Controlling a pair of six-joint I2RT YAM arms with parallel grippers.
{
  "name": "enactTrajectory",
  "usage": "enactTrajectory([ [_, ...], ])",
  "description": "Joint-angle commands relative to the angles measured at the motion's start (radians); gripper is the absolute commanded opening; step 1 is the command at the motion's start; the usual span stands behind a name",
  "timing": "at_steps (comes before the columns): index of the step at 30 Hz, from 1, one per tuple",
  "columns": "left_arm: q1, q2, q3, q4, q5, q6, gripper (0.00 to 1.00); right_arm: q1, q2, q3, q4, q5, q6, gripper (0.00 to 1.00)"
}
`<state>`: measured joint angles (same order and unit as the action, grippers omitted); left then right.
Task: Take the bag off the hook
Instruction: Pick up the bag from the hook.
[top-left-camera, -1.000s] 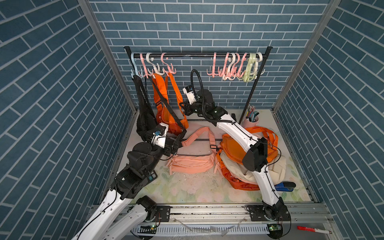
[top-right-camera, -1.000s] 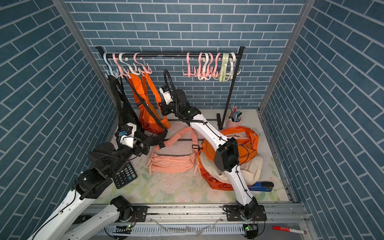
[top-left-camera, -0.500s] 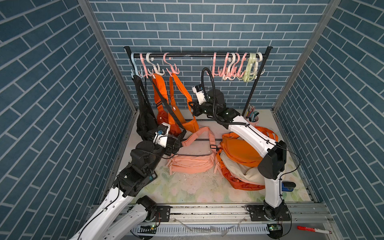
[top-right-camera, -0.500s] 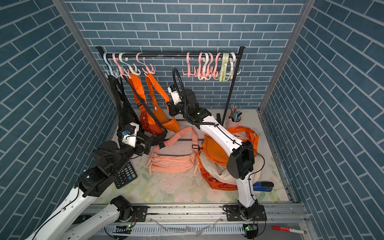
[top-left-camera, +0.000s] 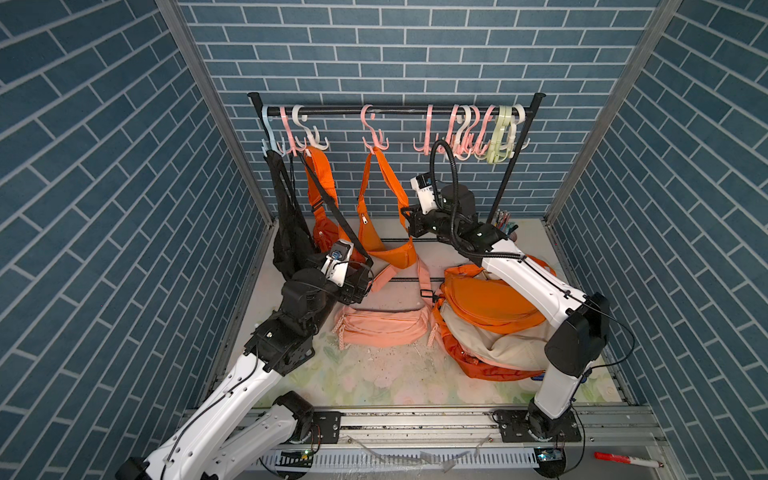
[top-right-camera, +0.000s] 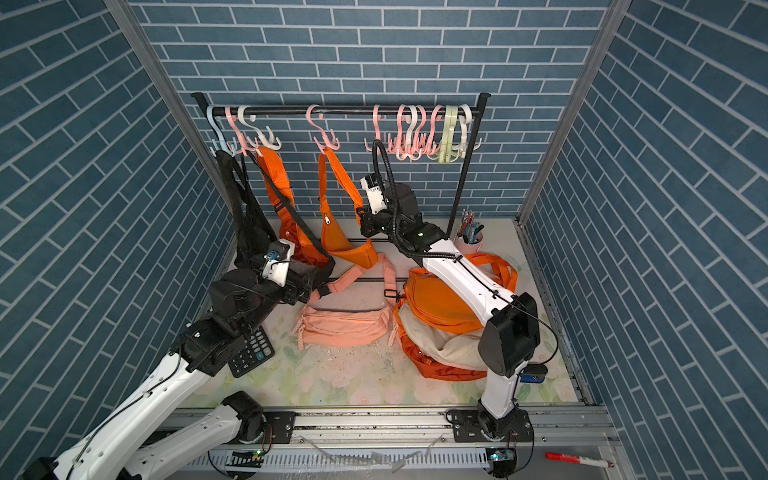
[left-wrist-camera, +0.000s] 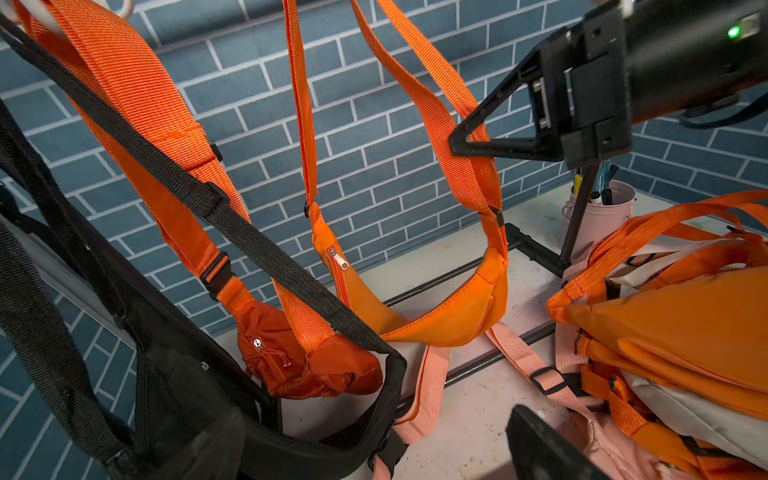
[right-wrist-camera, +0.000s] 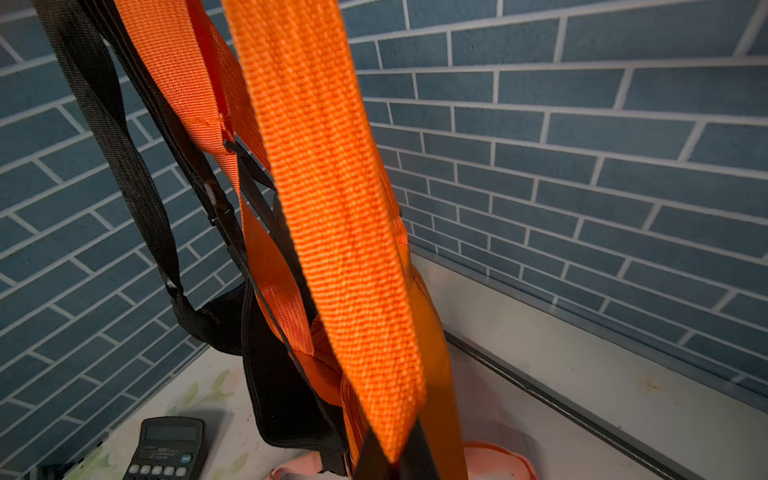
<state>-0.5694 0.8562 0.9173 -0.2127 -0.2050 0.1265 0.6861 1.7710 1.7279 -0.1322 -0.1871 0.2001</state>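
A bright orange bag (top-left-camera: 390, 249) (top-right-camera: 345, 245) hangs by its strap from a pink hook (top-left-camera: 374, 137) (top-right-camera: 324, 133) near the middle of the black rail (top-left-camera: 395, 110). My right gripper (top-left-camera: 409, 216) (top-right-camera: 361, 216) (right-wrist-camera: 395, 461) is shut on the right run of that strap (right-wrist-camera: 324, 208), about halfway up; its pinching fingertips (left-wrist-camera: 457, 145) also show in the left wrist view. My left gripper (top-left-camera: 361, 282) (top-right-camera: 309, 282) (left-wrist-camera: 374, 457) stands open low at the left, holding nothing. A black bag's strap (left-wrist-camera: 249, 245) loops just ahead of it.
A black bag (top-left-camera: 291, 224) and a darker orange bag (top-left-camera: 324, 232) hang on the leftmost hooks. Several empty hooks (top-left-camera: 478, 137) crowd the rail's right end. On the table lie a peach bag (top-left-camera: 382, 328), a heap of orange and cream bags (top-left-camera: 490, 316), a calculator (top-right-camera: 249, 353) and a pen cup (top-right-camera: 469, 239).
My right gripper has moved right with the orange strap pinched in it. The bag's pink hook has slid right along the rail, away from the left hooks. The left arm has barely moved.
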Motion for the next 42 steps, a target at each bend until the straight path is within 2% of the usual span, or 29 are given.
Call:
enactTrajectory([
  [1, 0.019, 0.036, 0.079, 0.029, 0.022, -0.006, 0.99, -0.013, -0.077, -0.036, 0.032, 0.003, -0.043, 0.00],
  [13, 0.021, 0.284, 0.258, 0.111, 0.070, 0.006, 0.99, -0.079, -0.183, -0.139, -0.004, -0.050, -0.054, 0.00],
  [24, 0.025, 0.493, 0.337, 0.270, 0.128, 0.087, 0.99, -0.137, -0.228, -0.195, -0.008, -0.128, -0.024, 0.00],
  [34, 0.075, 0.690, 0.483, 0.335, 0.223, 0.088, 0.99, -0.158, -0.214, -0.184, -0.038, -0.149, -0.024, 0.00],
  [40, 0.126, 0.783, 0.587, 0.351, 0.307, 0.045, 0.99, -0.163, -0.200, -0.172, -0.052, -0.162, -0.021, 0.00],
  [42, 0.135, 0.811, 0.624, 0.346, 0.341, 0.044, 0.96, -0.163, -0.195, -0.171, -0.058, -0.167, -0.022, 0.00],
])
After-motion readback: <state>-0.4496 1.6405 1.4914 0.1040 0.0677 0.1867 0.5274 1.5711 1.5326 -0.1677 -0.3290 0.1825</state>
